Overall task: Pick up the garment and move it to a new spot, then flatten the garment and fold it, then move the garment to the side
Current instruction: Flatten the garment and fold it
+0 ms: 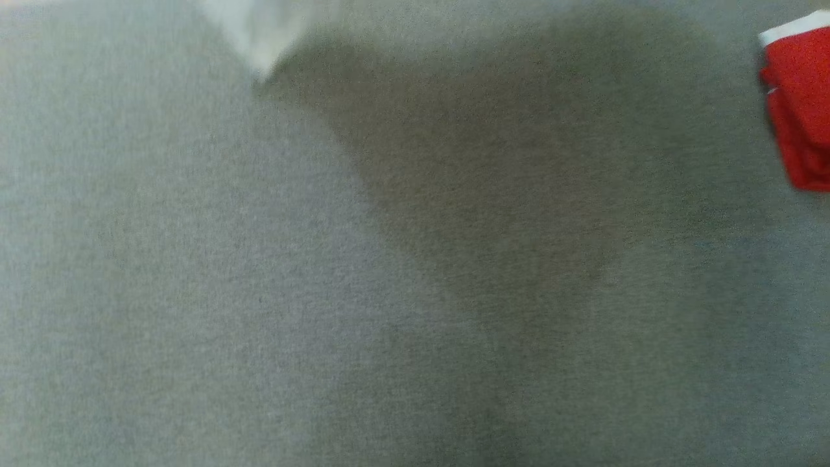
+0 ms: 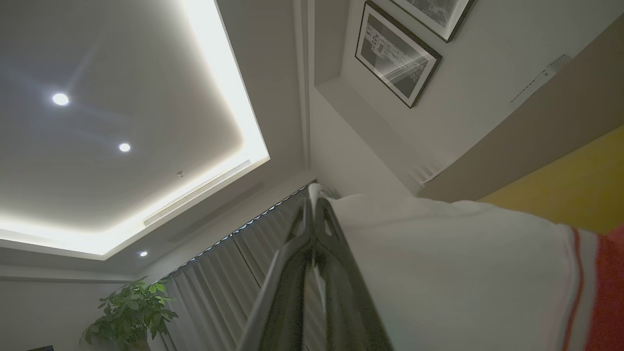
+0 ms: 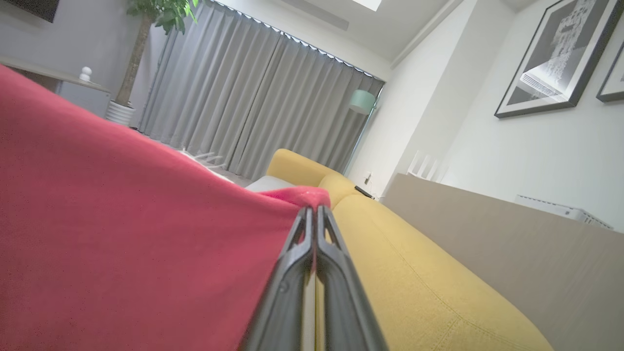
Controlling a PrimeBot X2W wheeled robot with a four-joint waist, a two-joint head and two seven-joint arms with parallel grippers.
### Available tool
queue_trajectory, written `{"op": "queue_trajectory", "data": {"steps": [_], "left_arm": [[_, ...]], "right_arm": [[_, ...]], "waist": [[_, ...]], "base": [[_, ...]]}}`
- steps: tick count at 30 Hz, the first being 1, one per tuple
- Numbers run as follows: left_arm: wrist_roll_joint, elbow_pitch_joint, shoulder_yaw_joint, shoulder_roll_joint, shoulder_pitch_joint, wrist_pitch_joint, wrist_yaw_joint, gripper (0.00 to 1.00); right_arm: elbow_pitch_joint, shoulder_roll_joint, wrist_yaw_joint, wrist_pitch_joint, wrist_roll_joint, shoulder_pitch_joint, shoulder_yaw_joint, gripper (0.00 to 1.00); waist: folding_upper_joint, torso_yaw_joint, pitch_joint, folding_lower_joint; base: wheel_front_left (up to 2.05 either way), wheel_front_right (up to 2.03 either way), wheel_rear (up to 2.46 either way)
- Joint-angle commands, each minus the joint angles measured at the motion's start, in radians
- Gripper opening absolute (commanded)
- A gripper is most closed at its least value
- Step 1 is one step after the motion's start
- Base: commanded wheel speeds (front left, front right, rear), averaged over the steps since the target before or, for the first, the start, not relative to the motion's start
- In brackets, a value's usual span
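Holds the garment [image 3: 122, 234] off the ground by 2 spots, close to a yellow sofa [image 3: 419, 278]. Clamps the left gripper [image 2: 314, 192] fully closed on a white stretch of the cloth, with red stripes and a red panel further along toward the right of that view. Clamps the right gripper [image 3: 314, 212] just as tightly on a red edge, with a small nub of fabric poking past the tips. Risks a slip from here, judging by the thin bite of cloth at either tip: enough, under a sharp swing or a hard pull between the 2 arms, to lose an edge and drop 1 side. Risks, too, a bunched or doubled landing if lowered with slack between the arms, making the flattening harder. Cannot judge the tautness of the span from these views. Gets both grips, and the room, from the wrist views: ceiling lights [image 2: 61, 99], curtains [image 3: 253, 97], a potted plant [image 2: 129, 312] and framed pictures [image 2: 397, 61] on the wall. Gets the ground from the head view instead: a blurred grey surface [image 1: 194, 292] crossed by a broad shadow, with a red piece [image 1: 801, 110] trimmed in white hanging in at the right edge, probably the same garment, and a pale blur [image 1: 259, 32] at the top, too soft to name. Cannot tell carpet from cushion in that grey, hence a landing spot hard to judge.
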Motion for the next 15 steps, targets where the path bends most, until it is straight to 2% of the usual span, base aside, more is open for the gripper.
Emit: {"op": "queue_trajectory", "data": {"steps": [1,6,15], "left_arm": [[-0.009,-0.029,0.018,0.029,-0.028,-0.003,-0.006,0.0],[-0.036,-0.142,0.013,0.038,0.103,-0.003,-0.031,0.0],[-0.098,-0.382,0.006,0.074,0.577,-0.003,-0.036,0.0]], "right_arm": [[-0.013,0.011,-0.001,-0.018,-0.021,-0.016,-0.013,0.0],[0.057,0.02,-0.001,-0.076,-0.084,0.038,-0.058,0.0],[0.105,0.045,-0.001,-0.153,-0.109,0.318,-0.172,0.0]], "waist": [[0.0,0.03,0.048,-0.0004],[0.0,0.059,0.088,-0.0004],[0.0,0.087,0.047,-0.0004]], "base": [[0.0,0.0,0.0],[0.0,0.0,0.0],[0.0,0.0,0.0]]}}
